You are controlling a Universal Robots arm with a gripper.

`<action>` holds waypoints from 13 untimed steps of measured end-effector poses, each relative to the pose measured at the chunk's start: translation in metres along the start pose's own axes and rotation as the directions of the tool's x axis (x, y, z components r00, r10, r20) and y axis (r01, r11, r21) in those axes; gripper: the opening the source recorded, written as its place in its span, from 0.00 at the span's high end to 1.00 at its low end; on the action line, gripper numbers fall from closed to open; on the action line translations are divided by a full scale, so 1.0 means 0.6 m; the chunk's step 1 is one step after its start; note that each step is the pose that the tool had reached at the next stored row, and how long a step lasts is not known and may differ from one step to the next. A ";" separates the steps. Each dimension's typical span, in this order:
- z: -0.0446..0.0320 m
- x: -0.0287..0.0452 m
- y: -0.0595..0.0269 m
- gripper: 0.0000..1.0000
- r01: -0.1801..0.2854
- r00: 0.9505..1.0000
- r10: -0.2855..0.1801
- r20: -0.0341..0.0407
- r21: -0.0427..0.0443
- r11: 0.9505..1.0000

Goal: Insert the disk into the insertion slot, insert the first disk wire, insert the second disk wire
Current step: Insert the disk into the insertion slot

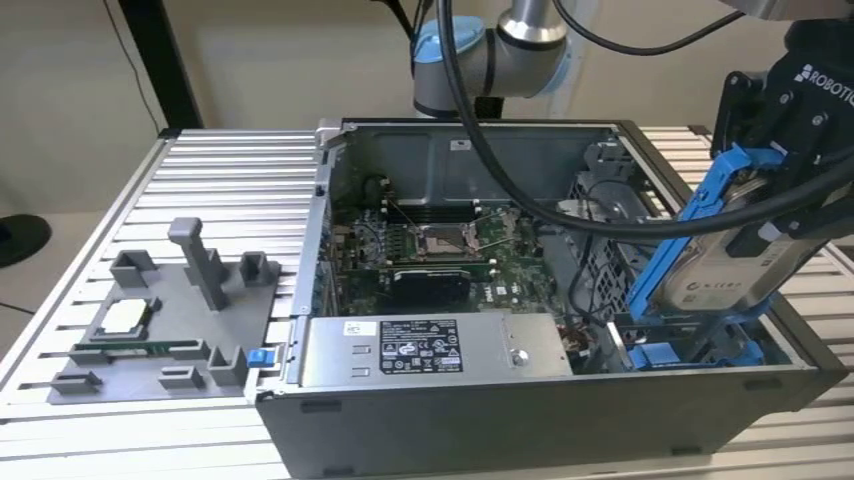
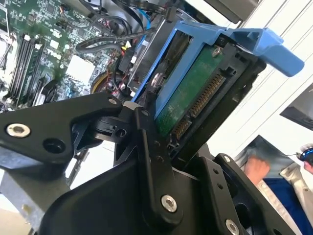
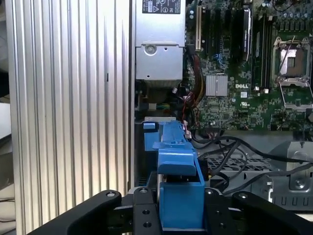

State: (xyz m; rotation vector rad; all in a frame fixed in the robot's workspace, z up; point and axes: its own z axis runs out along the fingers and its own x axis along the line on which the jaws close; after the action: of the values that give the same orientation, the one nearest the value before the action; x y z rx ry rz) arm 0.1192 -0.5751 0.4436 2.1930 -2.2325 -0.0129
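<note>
Exterior view: gripper (image 1: 763,195) is clenched on the disk (image 1: 714,270), one finger on each side of its blue frame. The disk hangs tilted over the case corner at the exterior view's right. Its low end is down by the blue tabs of the insertion slot (image 1: 694,350). It isn't seated, and I can't tell whether it touches the tabs.

- Second wrist view: the disk's (image 2: 195,93) green board and connector strip sit at the gripper (image 2: 164,115) end. My read is that it's held by the tail so the plain end leads in and the connector stays reachable for the wires.
- First wrist view: the blue frame (image 3: 176,161) is seen edge-on and runs straight out from the gripper (image 3: 181,208), so the disk looks roughly lined up with the wrist axis.

Clearances:
- The slot is boxed in. The perforated drive cage (image 1: 607,265) is on one side and the case wall (image 1: 801,345) is just beside the other, so there's little sideways slack.
- Loose black cables (image 3: 230,154) lie near the bay mouth and could snag.
- The arm's own cable (image 1: 534,190) drapes across the open case above the motherboard (image 1: 441,250).
- The power supply (image 1: 427,350) is well apart from the slot.
- The space above the case is open.
</note>
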 end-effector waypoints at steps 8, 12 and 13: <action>0.007 0.000 -0.002 1.00 0.000 1.000 0.000 0.000 0.000 1.000; 0.008 0.000 -0.002 1.00 0.001 1.000 -0.001 0.000 0.000 1.000; 0.008 0.000 -0.002 1.00 0.001 1.000 -0.001 0.000 0.001 1.000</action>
State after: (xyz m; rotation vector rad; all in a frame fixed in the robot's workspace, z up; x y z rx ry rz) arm 0.1202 -0.5751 0.4385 2.1939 -2.2322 -0.0124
